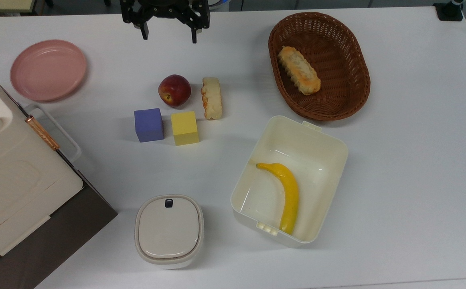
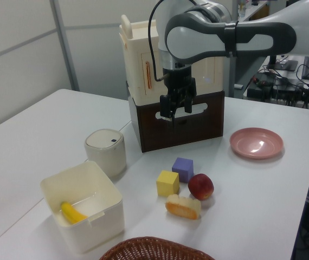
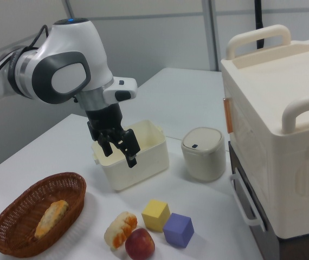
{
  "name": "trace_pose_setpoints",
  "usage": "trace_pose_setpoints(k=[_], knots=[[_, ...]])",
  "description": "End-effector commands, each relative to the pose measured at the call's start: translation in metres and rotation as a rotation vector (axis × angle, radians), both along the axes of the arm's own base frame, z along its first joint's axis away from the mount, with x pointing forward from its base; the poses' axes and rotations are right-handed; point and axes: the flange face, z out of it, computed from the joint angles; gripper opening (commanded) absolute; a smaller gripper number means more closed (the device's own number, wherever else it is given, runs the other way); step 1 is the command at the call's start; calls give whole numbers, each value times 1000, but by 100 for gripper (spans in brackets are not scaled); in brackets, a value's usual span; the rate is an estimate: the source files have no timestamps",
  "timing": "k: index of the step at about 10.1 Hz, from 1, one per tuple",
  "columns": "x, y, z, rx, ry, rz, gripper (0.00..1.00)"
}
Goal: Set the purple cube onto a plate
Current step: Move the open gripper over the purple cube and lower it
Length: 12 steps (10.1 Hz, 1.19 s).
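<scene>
The black two-finger claw (image 1: pixel 169 35) hangs released, holding nothing; the small matte blue-purple cube (image 1: pixel 148 125) lies well below it in the top view, slightly leftward.

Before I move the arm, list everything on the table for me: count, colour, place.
purple cube: 1, blue-purple, table centre, beside yellow cube
yellow cube: 1, yellow, on the top view's right of the purple cube
apple: 1, red, behind the cubes
pastry: 1, pale, beside apple
plate: 1, pink, top view's upper left
wicker basket: 1, brown, holds a bread roll
open box: 1, cream, holds a banana
lidded container: 1, white
large case: 1, cream, on brown crate
claw: 1, black, open, above table
</scene>
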Motion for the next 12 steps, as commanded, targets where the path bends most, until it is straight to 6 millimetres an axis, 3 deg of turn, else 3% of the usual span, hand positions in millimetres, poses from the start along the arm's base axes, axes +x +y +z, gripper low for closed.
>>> trace_pose_setpoints(k=[1,4,8,12], knots=[[-8,-8,7,-12,6,6,100],[-6,-9,5,-13,1,8,100],[-6,-33,-7,-7,27,100,100],[23,-98,-97,-6,92,118,100]])
